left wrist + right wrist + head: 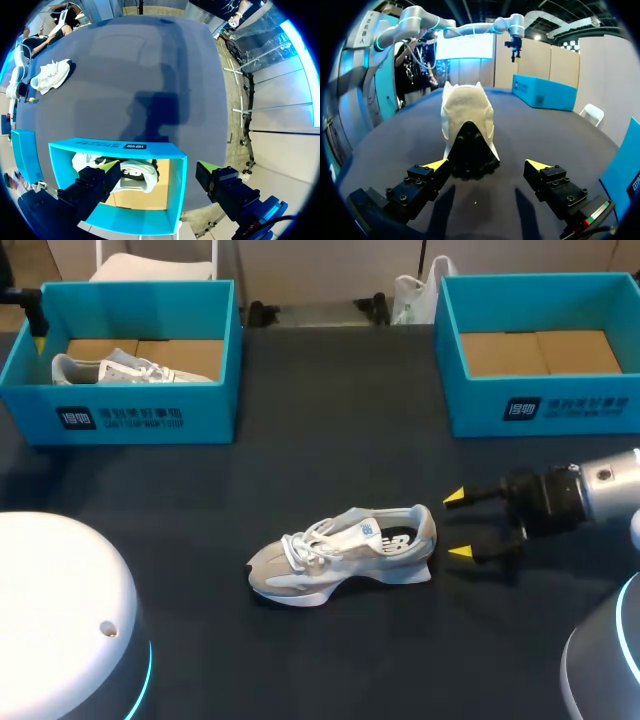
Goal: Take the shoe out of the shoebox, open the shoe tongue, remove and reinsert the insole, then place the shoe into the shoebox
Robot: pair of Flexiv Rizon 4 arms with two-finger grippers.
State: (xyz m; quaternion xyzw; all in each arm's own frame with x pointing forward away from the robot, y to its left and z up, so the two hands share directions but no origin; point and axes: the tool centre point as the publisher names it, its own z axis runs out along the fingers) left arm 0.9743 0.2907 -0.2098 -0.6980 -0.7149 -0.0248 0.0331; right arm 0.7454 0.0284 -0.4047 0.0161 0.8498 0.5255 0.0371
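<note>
Shoe in shoebox, lower half hidden

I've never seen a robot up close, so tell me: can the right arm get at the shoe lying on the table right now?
Probably yes. The right gripper is open just behind the heel of the shoe, lined up with it, and nothing lies between them.
</note>
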